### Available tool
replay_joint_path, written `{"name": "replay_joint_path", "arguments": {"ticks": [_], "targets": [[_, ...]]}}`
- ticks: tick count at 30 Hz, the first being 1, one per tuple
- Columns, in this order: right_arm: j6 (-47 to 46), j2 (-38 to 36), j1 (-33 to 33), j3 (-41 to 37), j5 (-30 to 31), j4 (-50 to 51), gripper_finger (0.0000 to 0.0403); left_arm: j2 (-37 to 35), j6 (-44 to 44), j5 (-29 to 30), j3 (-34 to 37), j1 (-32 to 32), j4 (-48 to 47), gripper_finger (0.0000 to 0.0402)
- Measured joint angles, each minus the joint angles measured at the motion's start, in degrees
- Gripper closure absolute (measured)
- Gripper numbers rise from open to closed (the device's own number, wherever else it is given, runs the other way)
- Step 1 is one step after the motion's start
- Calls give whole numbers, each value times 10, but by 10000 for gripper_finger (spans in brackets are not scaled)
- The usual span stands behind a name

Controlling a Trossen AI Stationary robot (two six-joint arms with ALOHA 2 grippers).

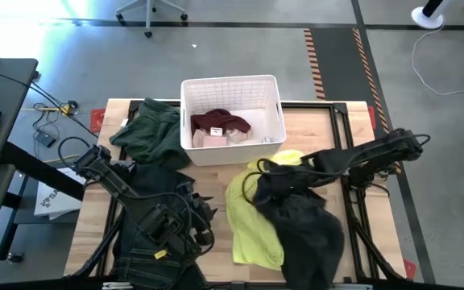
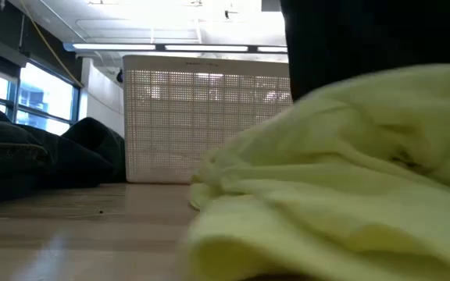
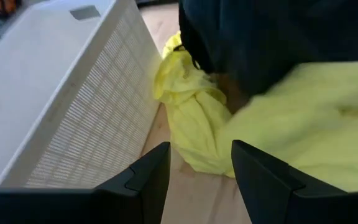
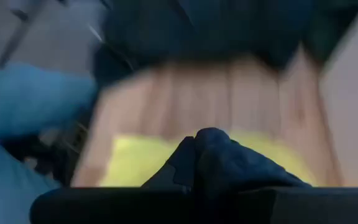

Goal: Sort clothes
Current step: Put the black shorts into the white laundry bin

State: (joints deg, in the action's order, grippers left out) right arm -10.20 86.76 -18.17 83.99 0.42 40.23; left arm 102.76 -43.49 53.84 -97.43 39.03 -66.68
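My right gripper point(image 1: 266, 172) is shut on the black garment point(image 1: 306, 219), right of the middle of the table and above the bright yellow shirt point(image 1: 250, 219). The shirt lies spread on the table and fills the right foreground of the low view point(image 2: 350, 179). My left gripper point(image 3: 201, 152) is open and empty just above the table. It points at the shirt point(image 3: 303, 118) beside the white basket's wall point(image 3: 86, 118). Dark denim jeans point(image 1: 155, 254) lie under my left arm. A dark green garment point(image 1: 151, 133) lies left of the basket. Maroon point(image 1: 216, 121) and beige-pink point(image 1: 212, 139) pieces lie in the basket. My right gripper holds a bunched fold of the black garment point(image 4: 211, 152) between its two fingers. In the high view the garment's upper end point(image 1: 276, 179) is at the gripper. The rest spreads toward the near edge, partly over the yellow shirt. How many layers it holds cannot be told.
The white lattice-sided basket point(image 1: 274, 90) stands at the table's far middle. Bare wood shows between the basket and the shirt point(image 1: 216, 173) and at the far right point(image 1: 312, 133). The table frame's black rails point(image 1: 341, 121) run along the right side.
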Motion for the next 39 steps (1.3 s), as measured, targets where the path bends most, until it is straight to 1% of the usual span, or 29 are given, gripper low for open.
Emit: {"name": "replay_joint_path", "arguments": {"ticks": [3,6,10,13,16,18,20,22,24,26,28,31,34,36,39], "targets": [[42,7,-16,95,0,5,398,0,26,23,0,8,6,234],[90,14,-27,169,6,-2,400,-2,43,55,0,27,5,234],[163,33,-28,261,41,8,401,-13,52,110,0,54,3,234],[201,44,-15,330,81,11,401,-22,47,139,0,65,3,234],[213,54,-7,368,82,14,401,-28,42,145,0,73,2,234],[199,65,-6,368,67,51,402,-29,34,145,0,75,0,234],[170,78,-6,344,58,100,402,-29,31,140,0,76,0,234],[126,90,-10,294,32,123,402,-29,24,133,3,76,0,234],[78,98,-14,218,-19,87,402,-29,16,130,10,77,-1,234],[39,101,-23,134,-75,22,402,-28,16,127,16,79,-3,234],[1,101,-33,56,-110,-32,402,-28,12,123,21,79,-8,234],[-51,102,-44,-33,-116,-71,402,-28,-5,109,21,80,-25,234],[-81,101,-47,-89,-114,-84,402,-28,-10,108,22,80,-38,234],[-90,101,-47,-112,-114,-82,398,-28,-10,109,22,78,-39,234],[-91,101,-44,-119,-114,-87,385,-28,-10,110,22,74,-40,234]]}}
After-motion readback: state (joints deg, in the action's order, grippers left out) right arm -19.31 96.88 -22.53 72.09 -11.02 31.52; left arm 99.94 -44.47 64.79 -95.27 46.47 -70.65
